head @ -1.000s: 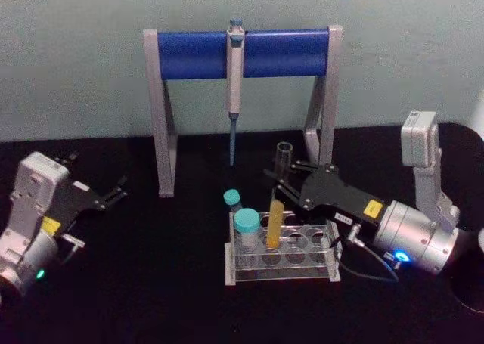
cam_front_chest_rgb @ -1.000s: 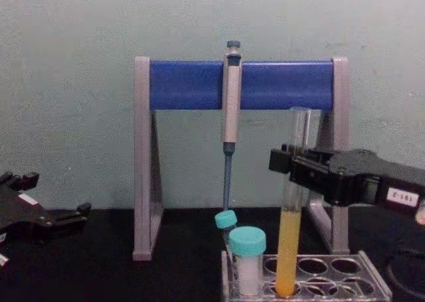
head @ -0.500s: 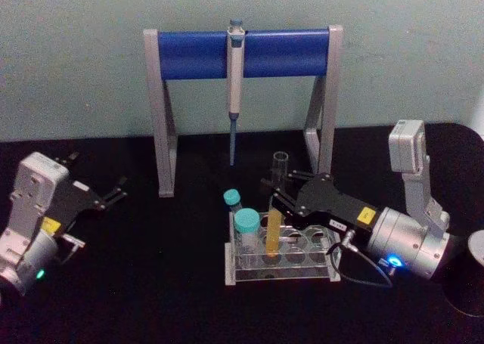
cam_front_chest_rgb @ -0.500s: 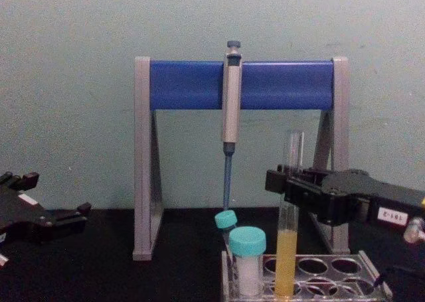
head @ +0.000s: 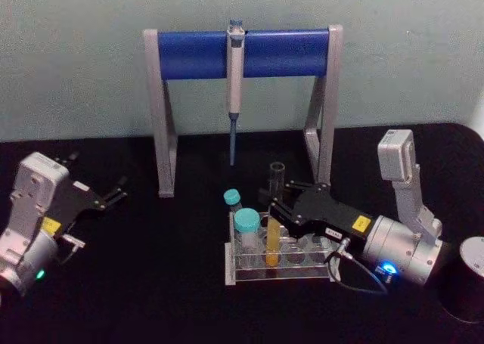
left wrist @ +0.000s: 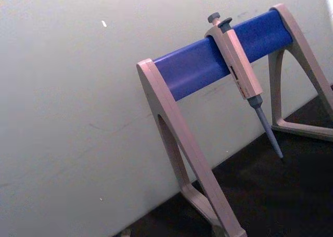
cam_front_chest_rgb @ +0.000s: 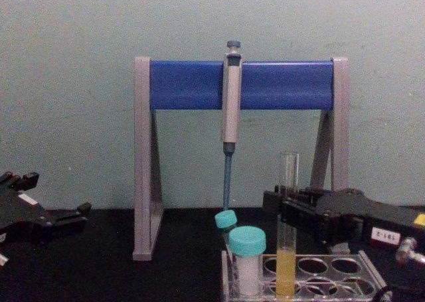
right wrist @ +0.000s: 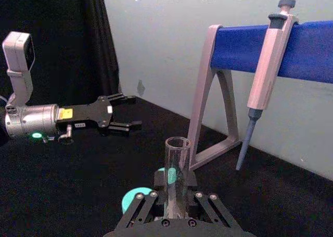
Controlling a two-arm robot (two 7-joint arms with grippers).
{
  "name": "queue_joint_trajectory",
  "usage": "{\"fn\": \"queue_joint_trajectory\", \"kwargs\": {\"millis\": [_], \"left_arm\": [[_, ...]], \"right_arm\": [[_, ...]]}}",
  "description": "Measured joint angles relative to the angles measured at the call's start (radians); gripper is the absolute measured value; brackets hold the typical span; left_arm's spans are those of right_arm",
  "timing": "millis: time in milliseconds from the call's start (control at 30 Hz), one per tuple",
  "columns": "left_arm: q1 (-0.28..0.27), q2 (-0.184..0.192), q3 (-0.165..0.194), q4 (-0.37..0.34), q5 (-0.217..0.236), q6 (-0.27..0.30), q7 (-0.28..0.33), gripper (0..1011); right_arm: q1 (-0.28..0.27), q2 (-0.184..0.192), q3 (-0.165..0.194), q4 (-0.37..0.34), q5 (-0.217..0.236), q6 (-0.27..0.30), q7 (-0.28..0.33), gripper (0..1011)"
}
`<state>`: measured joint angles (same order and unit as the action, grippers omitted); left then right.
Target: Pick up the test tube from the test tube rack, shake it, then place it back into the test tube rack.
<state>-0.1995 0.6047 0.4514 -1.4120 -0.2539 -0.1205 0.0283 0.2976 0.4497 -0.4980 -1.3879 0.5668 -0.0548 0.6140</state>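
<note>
Lowering the test tube [head: 274, 214] into the test tube rack [head: 281, 258], my right gripper [head: 281, 202] pinched shut on its glass above the yellow liquid; left gripper [head: 113, 195] sits parked off left, fingers apart. I'd keep it dead vertical, seat the bottom, then let go gently.

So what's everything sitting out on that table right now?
Tall clear glass test tube: one, yellow-orange liquid, standing in the rack.
Low clear plastic test tube rack: one, table centre.
Teal-capped white vials: two, rack's left end.
Grey-and-blue pipette: one, hanging on the stand.
Grey-and-blue pipette stand: one, behind the rack.
Dark round part of my right arm: one, far right.
Black table: one.
Right gripper: black, jaws shut on the tube.
Left gripper: black, jaws open, parked left.
</note>
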Motion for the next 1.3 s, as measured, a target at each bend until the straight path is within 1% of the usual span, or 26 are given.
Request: {"fn": "queue_joint_trajectory", "kwargs": {"millis": [300,533,967,1033,1067,1100,1167,1233,1267,1300], "left_arm": [[0.000,0.000,0.000,0.000,0.000,0.000,0.000,1001],[0.000,0.000,0.000,0.000,0.000,0.000,0.000,1001],[0.000,0.000,0.000,0.000,0.000,0.000,0.000,1001],[0.000,0.000,0.000,0.000,0.000,0.000,0.000,1001],[0.000,0.000,0.000,0.000,0.000,0.000,0.000,1001],[0.000,0.000,0.000,0.000,0.000,0.000,0.000,1001],[0.000,0.000,0.000,0.000,0.000,0.000,0.000,1001],[0.000,0.000,0.000,0.000,0.000,0.000,0.000,1001],[0.000,0.000,0.000,0.000,0.000,0.000,0.000,1001],[0.000,0.000,0.000,0.000,0.000,0.000,0.000,1001]], "right_arm": [[0.001,-0.007,-0.001,0.013,-0.006,0.004,0.000,234],[0.001,-0.011,-0.002,0.016,-0.016,0.009,-0.012,234],[0.000,-0.010,-0.001,0.016,-0.015,0.010,-0.010,234],[0.000,-0.010,-0.001,0.016,-0.016,0.010,-0.010,253],[0.000,-0.010,-0.001,0.016,-0.016,0.010,-0.010,294],[0.000,-0.010,-0.001,0.016,-0.016,0.010,-0.010,304],[0.000,-0.010,-0.001,0.016,-0.016,0.010,-0.009,390],[0.000,-0.010,-0.001,0.016,-0.016,0.010,-0.009,432],[0.000,-0.010,-0.001,0.016,-0.016,0.010,-0.009,493],[0.000,-0.010,-0.001,0.016,-0.016,0.010,-0.009,493]]}}
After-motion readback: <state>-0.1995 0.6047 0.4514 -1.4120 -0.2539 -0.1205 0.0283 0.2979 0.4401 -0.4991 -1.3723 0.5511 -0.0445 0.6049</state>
